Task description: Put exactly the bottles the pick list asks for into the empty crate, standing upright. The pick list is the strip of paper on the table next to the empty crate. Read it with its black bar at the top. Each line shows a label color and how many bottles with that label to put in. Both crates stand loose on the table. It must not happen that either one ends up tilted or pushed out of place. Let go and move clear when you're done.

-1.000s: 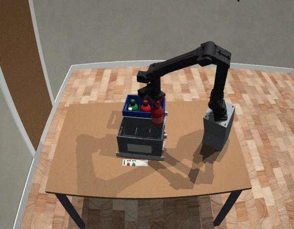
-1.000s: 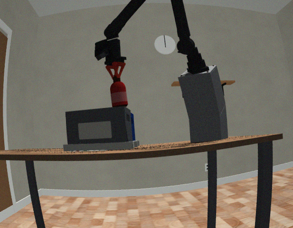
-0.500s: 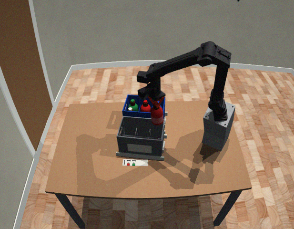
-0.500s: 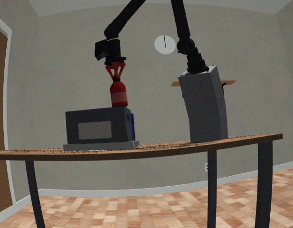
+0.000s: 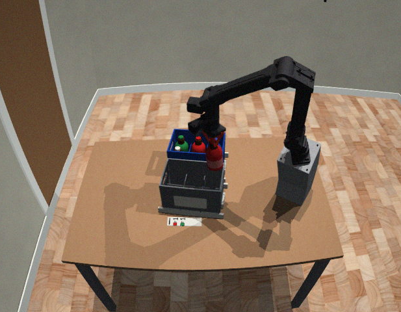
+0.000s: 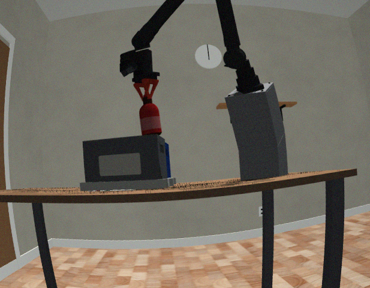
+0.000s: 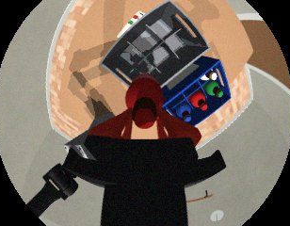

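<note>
The gripper has its jaws clamped on the neck of a red-labelled bottle, which hangs upright in the air above the right end of the grey crate, its base just over the rim in the exterior view. To do this step well, the bottle should be centred over 1 free cell, likely the right-hand one, before any descent, so the base misses the thin dividers and the near wall; the crate stands loose, so a sideways knock could shift it. Lowering straight down with the neck kept vertical, and letting go only once the base rests on the crate floor, should leave it standing. The blue crate behind holds a green-labelled bottle and another red-labelled one, with what looks like a white cap beside the green. The pick list lies just in front of the grey crate, with a red and a green mark visible; its counts are too small to read. No brand names or other writing can be made out.
</note>
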### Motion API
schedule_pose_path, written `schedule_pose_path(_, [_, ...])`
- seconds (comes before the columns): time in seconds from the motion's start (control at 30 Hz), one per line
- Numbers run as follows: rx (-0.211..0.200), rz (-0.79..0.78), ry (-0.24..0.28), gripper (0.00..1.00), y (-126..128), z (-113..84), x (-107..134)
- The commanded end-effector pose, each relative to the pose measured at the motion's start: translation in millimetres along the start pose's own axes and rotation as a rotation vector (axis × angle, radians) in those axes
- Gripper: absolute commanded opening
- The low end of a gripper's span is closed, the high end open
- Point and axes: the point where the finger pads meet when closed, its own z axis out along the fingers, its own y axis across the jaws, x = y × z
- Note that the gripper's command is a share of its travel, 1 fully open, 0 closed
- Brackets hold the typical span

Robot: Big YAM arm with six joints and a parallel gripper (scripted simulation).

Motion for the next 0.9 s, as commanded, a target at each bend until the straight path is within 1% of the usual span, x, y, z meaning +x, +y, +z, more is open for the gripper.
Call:
schedule_pose_path(0.0, [0.06,-0.017,-0.035,0.0,-11.0,-19.4,-14.2])
schedule_pose_path(0.1, [0.051,-0.012,-0.029,0.0,-8.0,-16.9,-10.4])
schedule_pose_path(0.27, [0.066,-0.019,-0.038,0.0,-13.5,-20.6,-14.8])
schedule_pose_path(0.63, [0.057,-0.013,-0.032,0.0,-11.4,-17.8,-9.5])
schedule_pose_path(0.87, [0.063,-0.015,-0.035,0.0,-14.1,-18.9,-9.4])
